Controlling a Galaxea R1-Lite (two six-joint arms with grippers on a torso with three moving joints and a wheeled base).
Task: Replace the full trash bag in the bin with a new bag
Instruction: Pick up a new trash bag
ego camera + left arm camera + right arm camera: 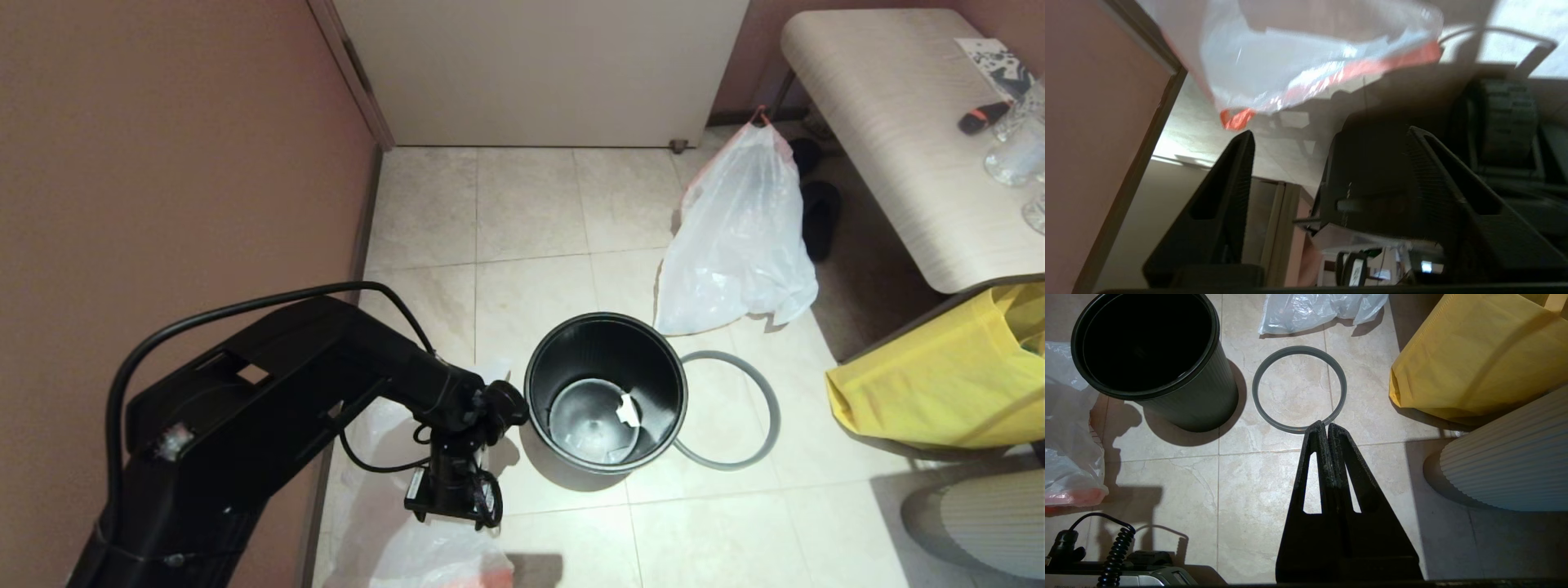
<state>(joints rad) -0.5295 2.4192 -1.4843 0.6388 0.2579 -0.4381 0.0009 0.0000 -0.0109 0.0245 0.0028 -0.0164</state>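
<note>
On pale floor tiles (pixel 531 204) by the brown wall (pixel 163 163), left gripper (pixel 1327 139) spread, right gripper (pixel 1327 426) pressed together.

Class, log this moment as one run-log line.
left gripper: open, above limp white plastic new bag | right gripper: shut, idle | round black plastic bin: unlined | bulging white full trash bag: on floor

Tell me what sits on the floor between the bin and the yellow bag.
The grey ring, lying flat on bare tile beside the bin, clear of the yellow bag; the right wrist view shows it best.
</note>
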